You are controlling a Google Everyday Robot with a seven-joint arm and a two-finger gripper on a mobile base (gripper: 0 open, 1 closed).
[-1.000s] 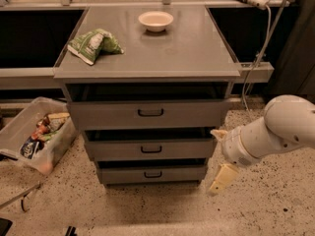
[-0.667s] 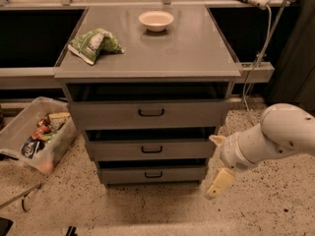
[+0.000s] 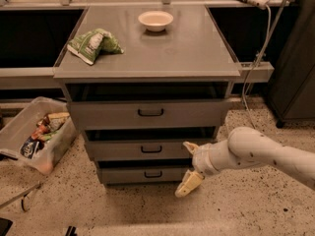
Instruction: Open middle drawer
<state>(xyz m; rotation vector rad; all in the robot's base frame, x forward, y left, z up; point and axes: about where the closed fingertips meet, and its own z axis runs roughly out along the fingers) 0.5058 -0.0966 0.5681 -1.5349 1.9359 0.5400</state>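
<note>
I am working with the gripper hanging in the lower centre of the frame, in front of the right part of the cabinet and low against its front. Its two pale fingers are standing wide apart, one above the other, and they are holding nothing.

Most of the middle drawer is lying to the left of the gripper, with the upper finger about level with its front. Its small black bar handle is sitting at the centre of that front, with its long axis running left to right. I am judging that the coming move turns on this: the gripper is needing to travel left across the drawer front to the handle, and its up-and-down spread is suiting a horizontal bar.

The drawer fronts are flat grey metal with a dull sheen. The top drawer is showing the taller front and the bottom drawer the smallest. The worktop is smooth grey, and it is carrying a round white bowl and a crumpled green bag. The white arm is reading as a smooth, rounded casing. The floor is speckled stone.
</note>
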